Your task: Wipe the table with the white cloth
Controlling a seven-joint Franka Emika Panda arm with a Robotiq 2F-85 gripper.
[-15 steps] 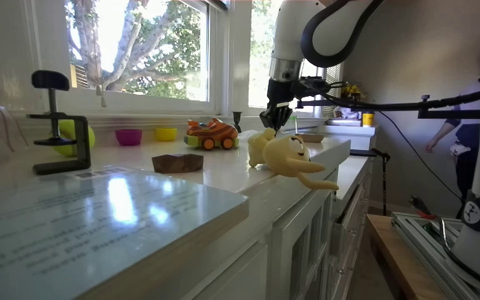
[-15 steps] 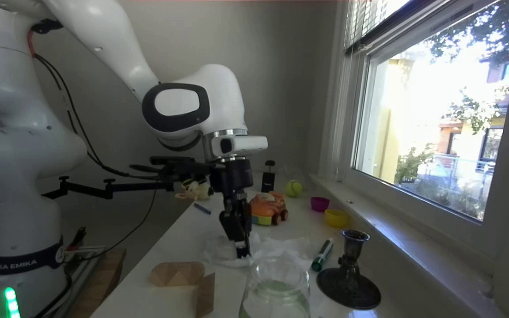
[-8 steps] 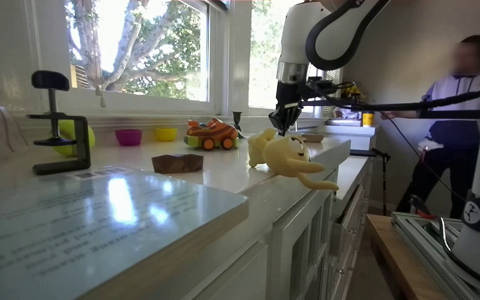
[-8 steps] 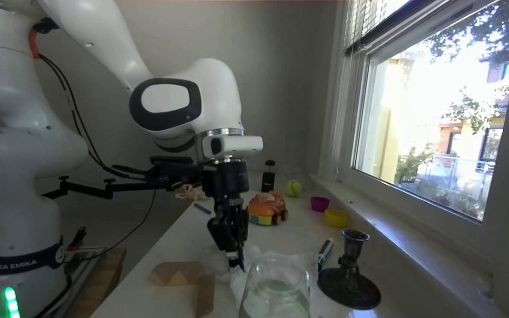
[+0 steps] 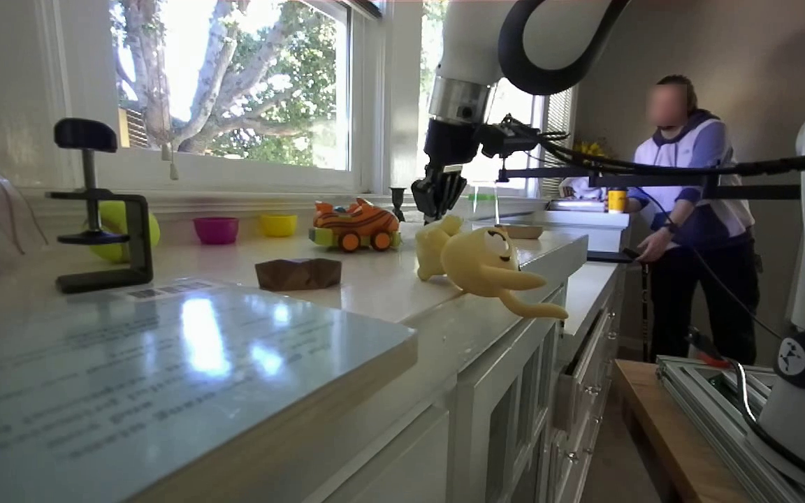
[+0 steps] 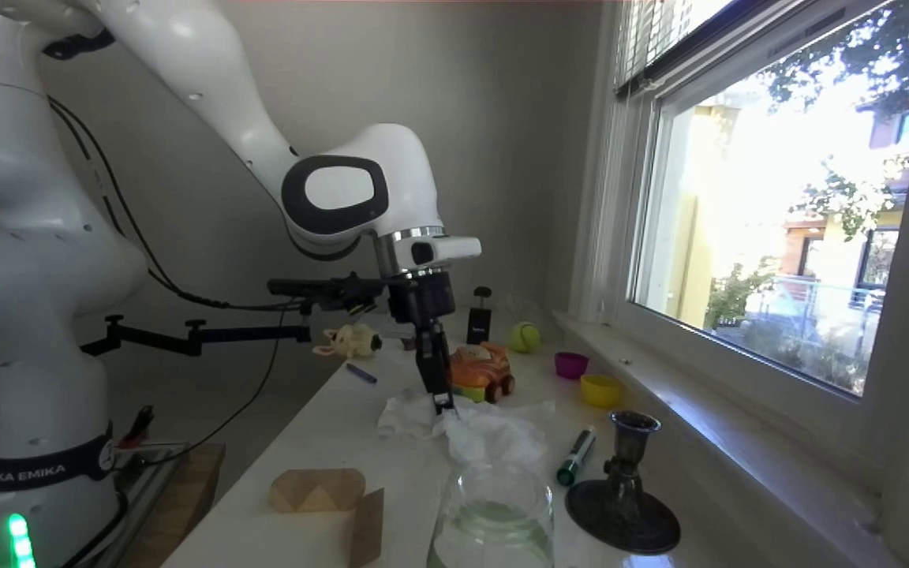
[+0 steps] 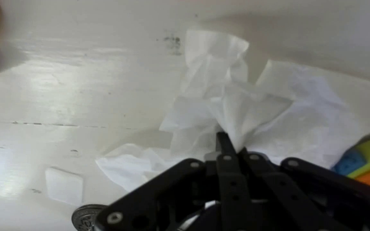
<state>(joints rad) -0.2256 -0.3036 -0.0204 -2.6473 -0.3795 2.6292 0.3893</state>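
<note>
Cloth (image 7: 233,102) sits crumpled on the table (image 6: 336,446) just beside the car (image 6: 481,368), pinched in the gripper (image 7: 233,146) and nearer the car than half a second ago, a shift judged to be a wiping stroke under way in an unfinished task.

The white cloth (image 7: 236,106), thin and crumpled, is pinched at a fold near its middle, with creased flaps spread to several sides across the table (image 7: 108,89). The table's pale, glossy top is marked by dark specks and a thin line.
</note>
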